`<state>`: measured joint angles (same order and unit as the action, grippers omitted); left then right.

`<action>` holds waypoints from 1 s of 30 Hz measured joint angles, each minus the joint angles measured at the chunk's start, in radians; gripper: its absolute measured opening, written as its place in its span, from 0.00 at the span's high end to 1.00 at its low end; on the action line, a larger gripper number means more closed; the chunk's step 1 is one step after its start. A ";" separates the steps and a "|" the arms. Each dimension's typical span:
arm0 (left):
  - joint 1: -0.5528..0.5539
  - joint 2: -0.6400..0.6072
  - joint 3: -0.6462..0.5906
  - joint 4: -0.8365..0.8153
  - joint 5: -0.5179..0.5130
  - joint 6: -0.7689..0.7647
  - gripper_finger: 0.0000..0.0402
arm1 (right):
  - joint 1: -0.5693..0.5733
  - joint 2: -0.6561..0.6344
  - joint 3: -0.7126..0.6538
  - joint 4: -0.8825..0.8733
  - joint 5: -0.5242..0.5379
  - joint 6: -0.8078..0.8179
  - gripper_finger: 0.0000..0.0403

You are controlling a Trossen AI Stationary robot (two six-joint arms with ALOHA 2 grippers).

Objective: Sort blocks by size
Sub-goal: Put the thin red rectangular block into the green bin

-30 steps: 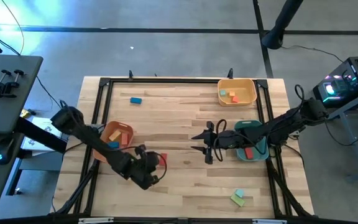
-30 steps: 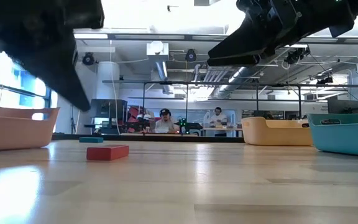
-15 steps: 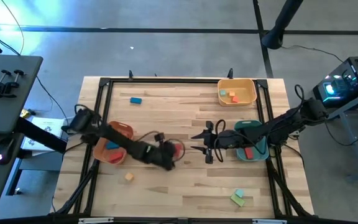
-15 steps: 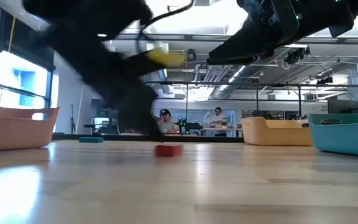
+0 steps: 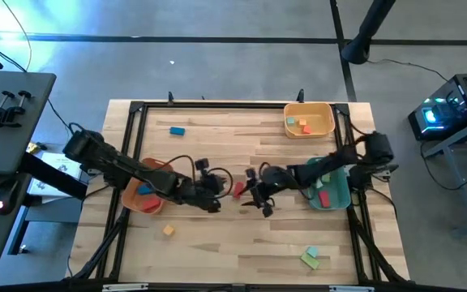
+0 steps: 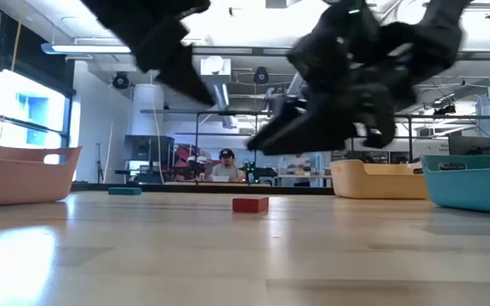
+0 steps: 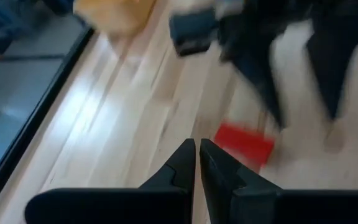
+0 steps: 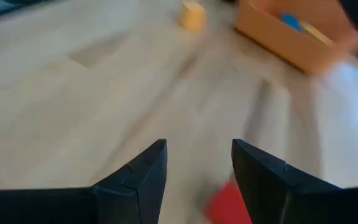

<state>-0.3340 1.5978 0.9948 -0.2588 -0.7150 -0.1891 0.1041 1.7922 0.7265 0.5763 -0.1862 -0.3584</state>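
1. Table (image 5: 242, 243): both arms meet mid-surface.
2. Left gripper (image 5: 215, 188): jaws pressed together, empty; red block (image 5: 238, 189) lies just ahead of the tips.
3. Right gripper (image 5: 255, 195): jaws spread apart, empty; the same block sits just beyond them.
4. Red block flat on the table, between the two grippers, ungripped.
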 joint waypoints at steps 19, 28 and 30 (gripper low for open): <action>0.008 0.067 -0.001 -0.263 -0.057 -0.230 0.97 | -0.297 0.213 0.372 -0.624 -0.494 -0.430 0.56; 0.007 0.069 -0.001 -0.254 -0.063 -0.280 0.97 | -0.331 0.321 0.304 -0.378 -0.628 -0.392 0.56; 0.006 0.069 -0.001 -0.253 -0.056 -0.298 0.97 | -0.312 0.336 0.305 -0.357 -0.628 -0.369 0.56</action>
<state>-0.3279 1.6665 0.9939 -0.5118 -0.7711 -0.4873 -0.2077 2.1282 1.0317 0.2188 -0.8146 -0.7269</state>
